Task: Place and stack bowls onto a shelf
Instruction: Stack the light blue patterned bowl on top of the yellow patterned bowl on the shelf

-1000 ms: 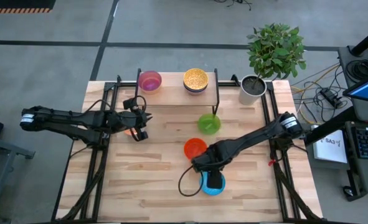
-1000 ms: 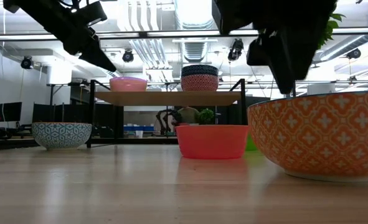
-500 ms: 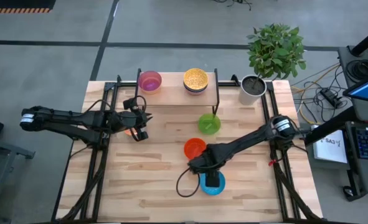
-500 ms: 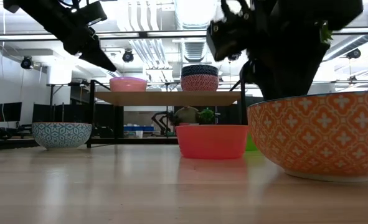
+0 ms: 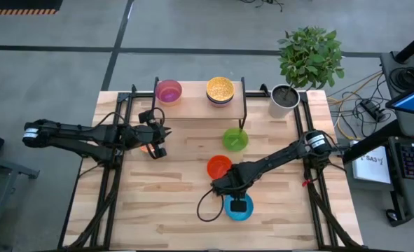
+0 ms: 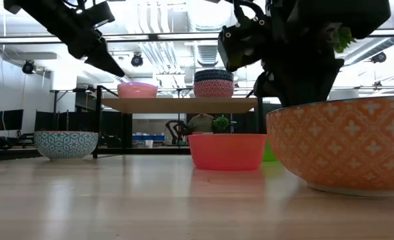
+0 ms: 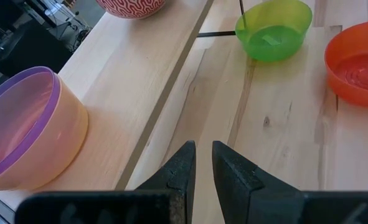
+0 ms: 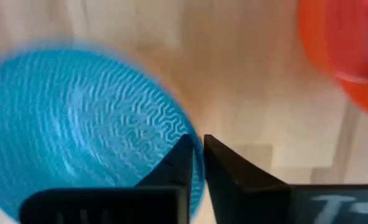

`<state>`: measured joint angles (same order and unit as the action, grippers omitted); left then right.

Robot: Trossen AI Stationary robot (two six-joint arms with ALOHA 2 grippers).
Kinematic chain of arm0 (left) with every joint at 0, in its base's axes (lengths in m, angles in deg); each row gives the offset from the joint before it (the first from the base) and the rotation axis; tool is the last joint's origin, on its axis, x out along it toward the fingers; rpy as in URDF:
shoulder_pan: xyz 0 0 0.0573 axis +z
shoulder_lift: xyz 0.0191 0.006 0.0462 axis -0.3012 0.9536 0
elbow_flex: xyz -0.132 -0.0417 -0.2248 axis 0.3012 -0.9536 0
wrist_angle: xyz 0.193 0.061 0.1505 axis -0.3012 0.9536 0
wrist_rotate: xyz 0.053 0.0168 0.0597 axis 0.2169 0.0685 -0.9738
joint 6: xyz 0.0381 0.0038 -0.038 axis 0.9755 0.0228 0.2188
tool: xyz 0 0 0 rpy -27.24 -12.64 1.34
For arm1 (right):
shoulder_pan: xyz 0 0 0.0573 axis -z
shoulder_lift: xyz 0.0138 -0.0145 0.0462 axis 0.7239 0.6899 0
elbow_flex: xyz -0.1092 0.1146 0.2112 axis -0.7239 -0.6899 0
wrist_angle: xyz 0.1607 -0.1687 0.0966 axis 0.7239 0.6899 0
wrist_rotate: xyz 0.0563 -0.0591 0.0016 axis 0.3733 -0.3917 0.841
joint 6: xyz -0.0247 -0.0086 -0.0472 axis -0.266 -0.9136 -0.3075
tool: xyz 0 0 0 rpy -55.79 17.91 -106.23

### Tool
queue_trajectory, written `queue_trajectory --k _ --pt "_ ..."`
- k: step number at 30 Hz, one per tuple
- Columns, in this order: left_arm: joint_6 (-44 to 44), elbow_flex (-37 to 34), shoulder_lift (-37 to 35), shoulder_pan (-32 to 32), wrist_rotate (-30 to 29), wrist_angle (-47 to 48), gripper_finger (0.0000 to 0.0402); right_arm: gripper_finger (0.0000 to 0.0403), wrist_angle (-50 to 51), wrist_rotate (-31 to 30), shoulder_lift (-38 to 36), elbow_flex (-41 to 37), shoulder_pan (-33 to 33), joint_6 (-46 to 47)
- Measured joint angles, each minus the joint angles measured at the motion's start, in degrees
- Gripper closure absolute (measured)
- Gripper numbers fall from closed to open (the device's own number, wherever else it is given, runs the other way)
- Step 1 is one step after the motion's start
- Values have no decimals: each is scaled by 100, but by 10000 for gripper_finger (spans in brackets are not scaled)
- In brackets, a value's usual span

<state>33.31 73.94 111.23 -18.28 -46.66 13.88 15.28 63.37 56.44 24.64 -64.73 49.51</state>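
Observation:
A bowl with a blue inside [image 5: 238,210] and an orange patterned outside [image 6: 343,143] stands on its base near the table's front edge. My right gripper [image 5: 233,199] is over it, shut on its rim. My left gripper [image 5: 156,145] hangs shut and empty in the air by the shelf's left front leg; its narrow gap [image 7: 203,163] holds nothing. The shelf [image 5: 196,105] carries a purple bowl [image 5: 168,91] and a speckled yellow bowl [image 5: 220,89] stacked on another. A green bowl [image 5: 235,139] and a red bowl [image 5: 219,166] stand on the table. My right gripper has the blue bowl's rim [image 8: 197,163] on the side toward the red bowl. One finger [image 8: 179,163] is inside the bowl and the other [image 8: 224,167] outside. The fingers come from above, pointing down. The bowl's base is on the table.
A blue-and-white patterned bowl [image 6: 65,144] sits on the table below my left gripper. A grey pot with a plant [image 5: 284,99] stands at the far right corner. Black frame legs run along both table sides.
My right gripper has gone down onto the blue bowl and a little toward the table's left edge. The bowl stays on the table.

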Motion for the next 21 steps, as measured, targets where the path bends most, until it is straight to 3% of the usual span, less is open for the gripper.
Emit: queue_trajectory --k 5,12,21 --pt "0 0 0 0 0 -13 366 389 47 382 -40 -7 81 -14" --pt "20 2 0 0 0 -103 366 390 -39 1379 -345 149 567 -148" --pt "103 2 0 0 0 -162 366 390 -7 1230 -616 1583 1405 -986"
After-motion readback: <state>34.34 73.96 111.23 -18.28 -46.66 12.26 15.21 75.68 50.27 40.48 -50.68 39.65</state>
